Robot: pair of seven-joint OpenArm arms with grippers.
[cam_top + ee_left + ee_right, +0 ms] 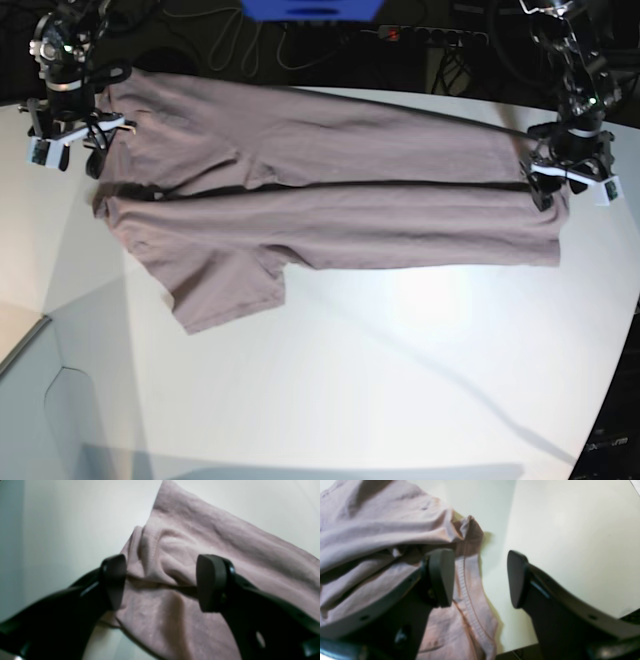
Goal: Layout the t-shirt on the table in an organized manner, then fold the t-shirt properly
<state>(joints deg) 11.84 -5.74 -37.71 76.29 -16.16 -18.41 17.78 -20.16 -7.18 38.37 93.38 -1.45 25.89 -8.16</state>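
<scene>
We are folding the t-shirt, doubled lengthwise across the far side of the table, with the left gripper and right gripper both parted at its ends, gripping nothing, so next we judge each needs fresh cloth.

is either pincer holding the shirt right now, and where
Nothing is held. Both the left pincer and the right pincer stand open over opposite ends of the t-shirt, jaws wide apart.

Table bare near side; t-shirt spans far side between arms.
</scene>
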